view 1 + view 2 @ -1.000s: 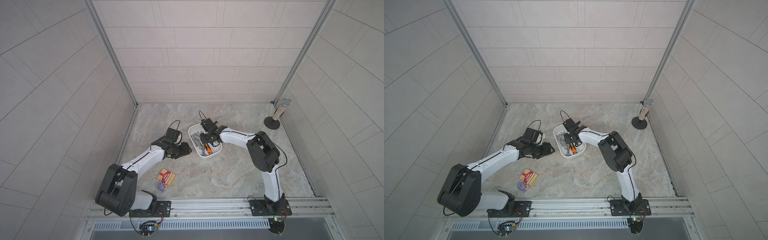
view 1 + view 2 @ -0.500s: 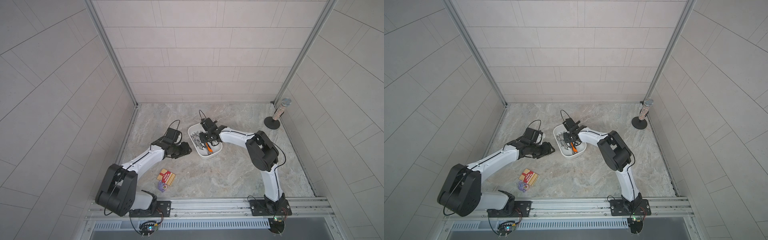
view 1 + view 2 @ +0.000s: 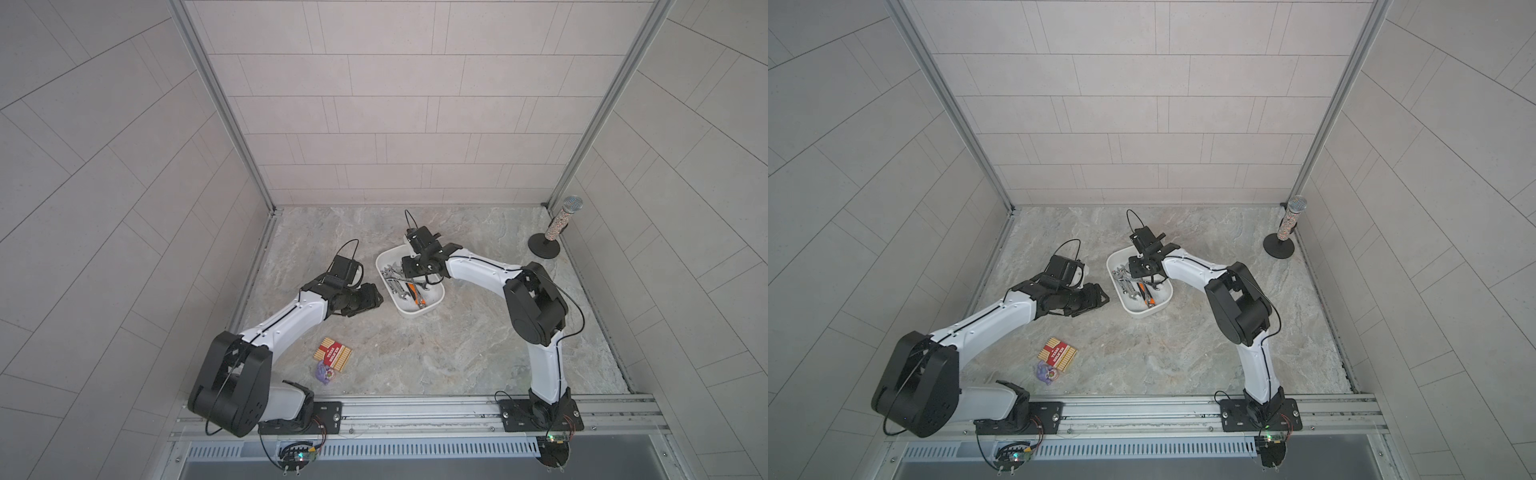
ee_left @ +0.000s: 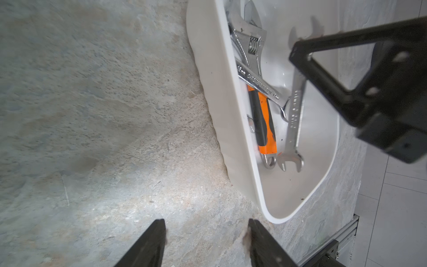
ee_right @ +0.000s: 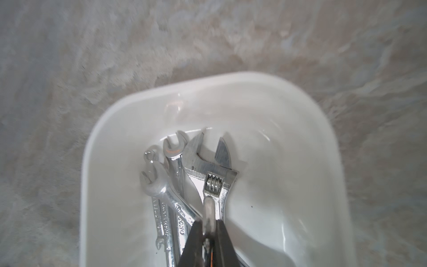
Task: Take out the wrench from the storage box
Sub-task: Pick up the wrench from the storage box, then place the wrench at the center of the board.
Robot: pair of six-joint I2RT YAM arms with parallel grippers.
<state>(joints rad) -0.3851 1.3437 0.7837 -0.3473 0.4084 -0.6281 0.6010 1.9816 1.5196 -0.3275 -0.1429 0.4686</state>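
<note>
The storage box, with the right gripper clamped on a slim wrench.
The white box sits mid-table between the two arms and holds several silver wrenches and an orange-handled adjustable wrench. Over the box's far half, the right jaws pinch the slim wrench's edge-on shaft, which lies within the box. The left gripper hovers just left of the box, jaws spread and empty. A red packet lies near-left, and a microphone stand stands far-right.
</note>
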